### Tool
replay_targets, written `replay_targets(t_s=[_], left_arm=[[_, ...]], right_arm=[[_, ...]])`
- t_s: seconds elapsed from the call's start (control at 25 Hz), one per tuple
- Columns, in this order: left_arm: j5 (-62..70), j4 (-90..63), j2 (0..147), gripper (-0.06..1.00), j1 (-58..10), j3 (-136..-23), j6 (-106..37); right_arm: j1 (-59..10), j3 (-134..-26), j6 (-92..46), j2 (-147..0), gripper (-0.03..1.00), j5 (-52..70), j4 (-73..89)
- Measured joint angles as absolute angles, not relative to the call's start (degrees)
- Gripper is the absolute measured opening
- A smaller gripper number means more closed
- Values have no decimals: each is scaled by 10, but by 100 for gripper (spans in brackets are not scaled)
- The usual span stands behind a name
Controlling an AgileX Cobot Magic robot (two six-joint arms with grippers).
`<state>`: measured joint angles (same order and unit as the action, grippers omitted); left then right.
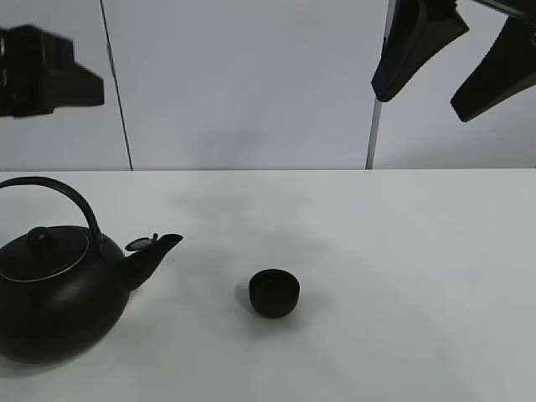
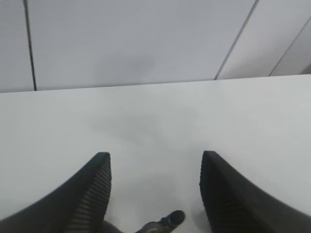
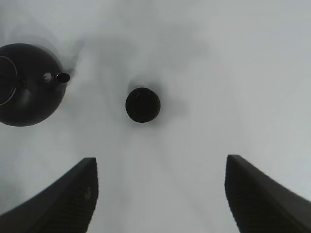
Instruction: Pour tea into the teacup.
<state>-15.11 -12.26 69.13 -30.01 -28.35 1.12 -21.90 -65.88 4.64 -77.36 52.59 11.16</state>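
Kettle (image 1: 59, 293), teacup (image 1: 274, 293) on white table (image 1: 402, 268)

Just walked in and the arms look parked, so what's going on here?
Nothing is being handled yet. A black kettle sits on the white table at the left, spout toward the small black teacup, which stands apart from it near the middle. The left gripper hangs open above the kettle's spout end, and the right gripper hangs open high over the table. No tea is flowing, so pouring has not begun.
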Motion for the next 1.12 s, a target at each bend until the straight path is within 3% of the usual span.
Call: replay_targets(t_s=[0.16,0.4,0.68,1.12], left_arm=[[55,-119,692,41,-300,-424,14],[275,-145,732,52,-300,-589,28],[382,-190,838,53,-300,-676,73],[433,-205,867,54,-300,-681,72]], right_arm=[[-219,-659,46,-774,51,527,112],[-219,-659,46,-774,51,528,112],[-219,-659,46,-774,51,529,112],[-219,-659,46,-774,51,529,112]])
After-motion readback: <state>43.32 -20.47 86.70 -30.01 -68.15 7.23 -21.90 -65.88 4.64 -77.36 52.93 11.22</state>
